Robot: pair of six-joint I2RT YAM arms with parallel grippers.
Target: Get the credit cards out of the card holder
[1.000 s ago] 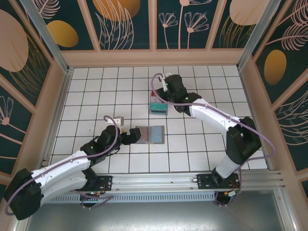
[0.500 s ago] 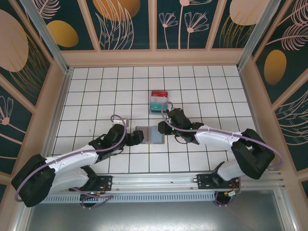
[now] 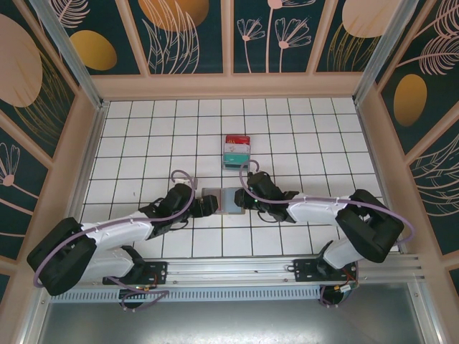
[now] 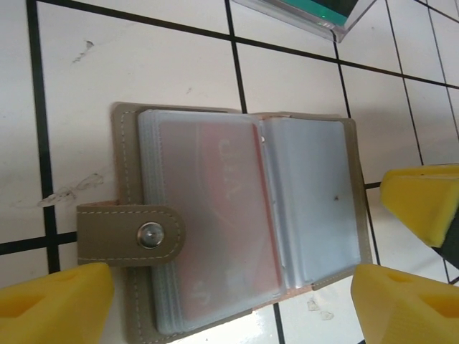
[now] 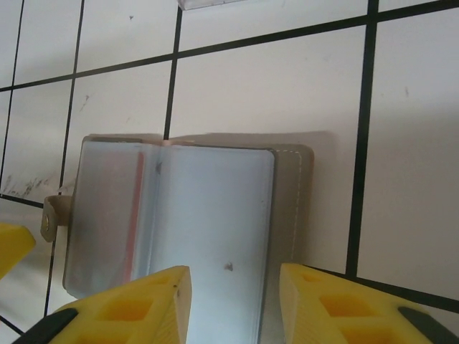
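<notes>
Lying open mid-frame on white tiles (image 3: 143, 129), floral walls (image 3: 179, 36) around: holder (image 3: 224, 201). Flanking it, both with fingers apart: left gripper (image 3: 210, 205), right gripper (image 3: 242, 201). Card (image 4: 222, 215) lettering blurring past reading.

We see the card holder (image 3: 224, 201) lying open and flat on the table (image 3: 136, 136), near the front middle. The card stack (image 3: 237, 151) sits at the holder's 12 o'clock, close by but apart from it. The left gripper (image 3: 210, 205) is at the holder's 9 o'clock edge and the right gripper (image 3: 242, 200) at its 3 o'clock edge. In the left wrist view we see the strap (image 4: 129, 233) folded over onto the sleeves (image 4: 215, 215), and the holder lies between the fingers (image 4: 50, 304).
</notes>
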